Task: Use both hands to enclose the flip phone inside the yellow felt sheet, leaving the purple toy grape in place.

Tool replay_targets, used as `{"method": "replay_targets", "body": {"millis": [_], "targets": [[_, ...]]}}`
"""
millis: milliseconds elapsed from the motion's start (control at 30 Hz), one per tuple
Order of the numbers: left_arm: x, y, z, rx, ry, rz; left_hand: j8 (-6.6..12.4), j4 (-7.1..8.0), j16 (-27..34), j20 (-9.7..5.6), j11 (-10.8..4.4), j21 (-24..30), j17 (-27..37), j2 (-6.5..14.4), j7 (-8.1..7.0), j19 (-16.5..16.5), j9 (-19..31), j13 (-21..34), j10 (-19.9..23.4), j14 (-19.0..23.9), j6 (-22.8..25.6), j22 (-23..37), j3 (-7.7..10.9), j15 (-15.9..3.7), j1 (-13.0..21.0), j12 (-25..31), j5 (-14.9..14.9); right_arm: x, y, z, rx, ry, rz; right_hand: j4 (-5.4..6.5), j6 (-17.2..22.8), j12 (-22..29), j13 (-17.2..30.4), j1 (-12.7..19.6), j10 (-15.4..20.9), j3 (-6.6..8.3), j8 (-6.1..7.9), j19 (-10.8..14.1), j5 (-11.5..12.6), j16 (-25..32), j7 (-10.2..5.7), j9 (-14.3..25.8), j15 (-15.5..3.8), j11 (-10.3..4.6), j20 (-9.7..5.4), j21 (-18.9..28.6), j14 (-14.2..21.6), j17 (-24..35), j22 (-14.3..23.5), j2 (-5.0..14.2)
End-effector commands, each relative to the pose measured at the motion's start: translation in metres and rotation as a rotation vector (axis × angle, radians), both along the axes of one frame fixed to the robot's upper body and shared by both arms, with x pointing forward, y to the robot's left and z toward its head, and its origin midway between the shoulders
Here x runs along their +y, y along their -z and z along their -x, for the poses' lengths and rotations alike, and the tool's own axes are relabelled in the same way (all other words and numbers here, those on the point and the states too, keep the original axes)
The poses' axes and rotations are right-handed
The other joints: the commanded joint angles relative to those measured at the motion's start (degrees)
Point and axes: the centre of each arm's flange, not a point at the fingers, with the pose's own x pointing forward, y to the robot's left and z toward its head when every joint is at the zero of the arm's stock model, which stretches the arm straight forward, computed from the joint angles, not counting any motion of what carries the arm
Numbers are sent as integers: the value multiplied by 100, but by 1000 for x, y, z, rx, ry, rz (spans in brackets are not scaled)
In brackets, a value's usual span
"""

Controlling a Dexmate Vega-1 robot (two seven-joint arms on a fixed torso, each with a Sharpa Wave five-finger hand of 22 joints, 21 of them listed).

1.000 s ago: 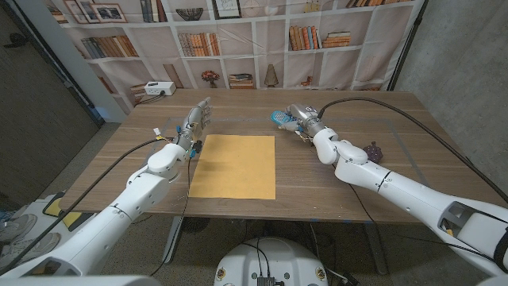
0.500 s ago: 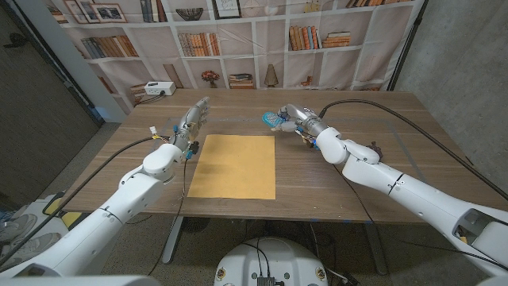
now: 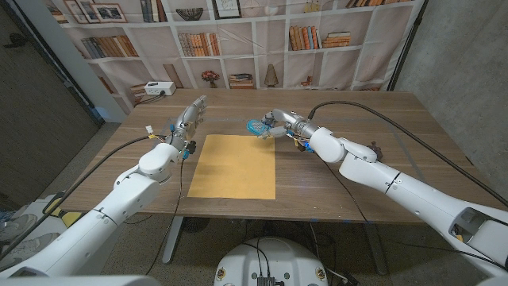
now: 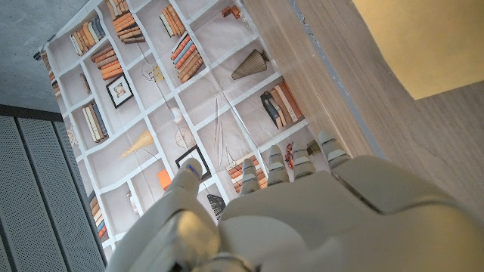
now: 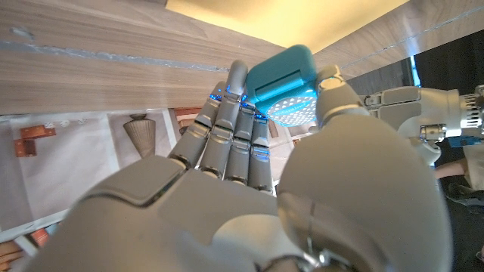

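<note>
The right hand [image 3: 279, 121] pinches the teal flip phone [image 3: 256, 127] between thumb and fingers [image 5: 236, 113], held above the counter [image 3: 333, 171] just past the far edge of the yellow felt sheet [image 3: 235, 164], upper centre of the frame; the left hand [image 3: 190, 119] has its fingers [image 4: 291, 160] straight and apart, holding nothing, just off the sheet's upper-left corner; bare wood rings the sheet's edges; the purple toy grape [image 3: 375, 148] sits behind the right forearm, centre right.

Teal dotted flip phone [image 5: 281, 81], yellow felt sheet [image 3: 235, 166], brown wooden table [image 3: 357, 111].
</note>
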Motion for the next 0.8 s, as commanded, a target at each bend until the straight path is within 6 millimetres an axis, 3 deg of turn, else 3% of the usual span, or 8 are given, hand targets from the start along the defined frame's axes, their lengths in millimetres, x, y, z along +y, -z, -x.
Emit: {"method": "replay_targets", "body": {"millis": [33,800], "targets": [[4,-1,0,-9,11,-2,1,-19,-21,11,45,-31,23,-14,39,-22,31,17,6,-54,13,25,-9,-3,-51,2,28,38,9,0,36,-104,55,49,1600,505,721,1038,1247,97,249,-44,28,-31,-937,12,-1035,-681,8,29,480,14,13,1063],[13,1,2,-4,15,0,-8,-6,-24,11,69,-64,25,-31,43,-57,30,17,13,-84,2,34,-32,-8,-108,3,35,98,33,-3,51,-221,158,52,1657,544,693,1077,1295,87,238,-68,21,-49,-919,5,-1041,-649,21,56,537,100,12,1032]]}}
